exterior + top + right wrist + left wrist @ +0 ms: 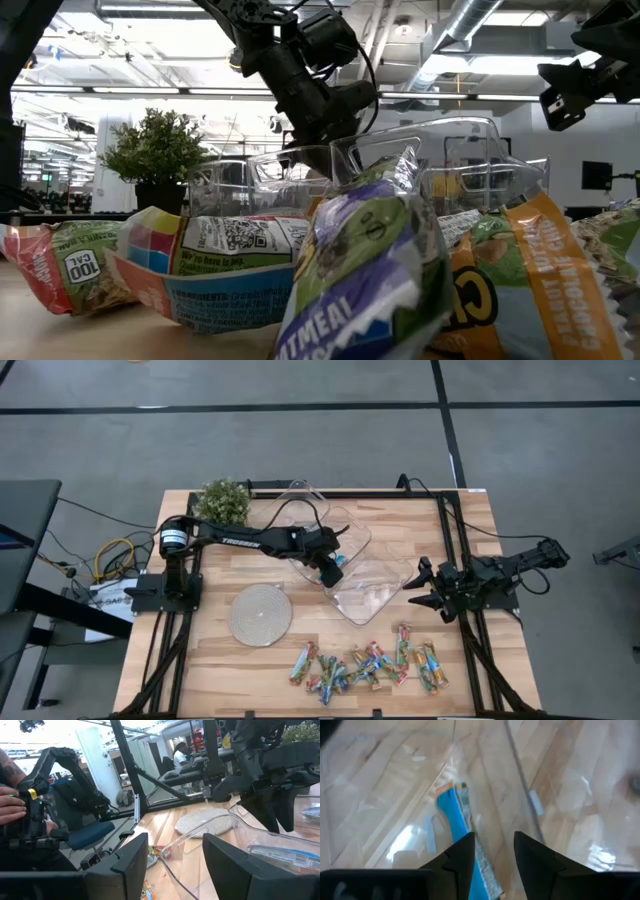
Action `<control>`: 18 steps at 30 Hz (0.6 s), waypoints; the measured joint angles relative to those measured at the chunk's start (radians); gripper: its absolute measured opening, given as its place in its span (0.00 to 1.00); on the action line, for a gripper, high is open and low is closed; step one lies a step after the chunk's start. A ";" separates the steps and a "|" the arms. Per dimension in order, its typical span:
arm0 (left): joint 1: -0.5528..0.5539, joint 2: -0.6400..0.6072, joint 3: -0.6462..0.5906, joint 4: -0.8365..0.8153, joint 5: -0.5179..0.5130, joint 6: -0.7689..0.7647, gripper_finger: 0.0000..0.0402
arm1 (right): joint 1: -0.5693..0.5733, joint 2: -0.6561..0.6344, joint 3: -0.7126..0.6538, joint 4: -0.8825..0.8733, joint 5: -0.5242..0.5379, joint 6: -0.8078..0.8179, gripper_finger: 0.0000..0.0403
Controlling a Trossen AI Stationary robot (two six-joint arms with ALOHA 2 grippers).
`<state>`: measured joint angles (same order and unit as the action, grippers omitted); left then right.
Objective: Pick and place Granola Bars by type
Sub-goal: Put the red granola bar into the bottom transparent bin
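Granola Bars (368, 665) lie heaped along the counter's (200, 670) front edge, near the grey disc (260, 614). Behind them, the left gripper (328, 568) reaches into a clear tray (352, 532) mid-counter — jaws spread, one blue bar (454, 817) lying beneath. Right gripper (425, 588) waits at the right edge, jaws apart — empty.

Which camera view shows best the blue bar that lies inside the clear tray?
The left wrist view: the blue bar lies close ahead on the clear tray, just beyond the left gripper. The high view shows only a blue speck under that gripper. The right wrist view shows it from the side. In the low view I cannot find it.
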<state>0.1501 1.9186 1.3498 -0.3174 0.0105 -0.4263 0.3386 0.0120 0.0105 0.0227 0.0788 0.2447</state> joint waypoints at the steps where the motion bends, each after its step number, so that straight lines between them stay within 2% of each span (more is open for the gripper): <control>1: 0.000 0.000 0.008 0.000 0.000 0.000 0.32 | 0.000 0.000 0.000 0.000 0.000 0.000 0.46; 10: 0.000 -0.019 0.111 -0.007 0.003 0.004 0.31 | 0.000 0.000 0.000 0.000 0.000 0.000 0.46; 18: -0.046 -0.095 0.181 -0.013 0.010 0.010 0.31 | 0.000 0.000 0.000 0.000 0.000 0.000 0.46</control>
<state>0.1038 1.8236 1.5310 -0.3301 0.0208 -0.4161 0.3388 0.0121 0.0105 0.0230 0.0784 0.2447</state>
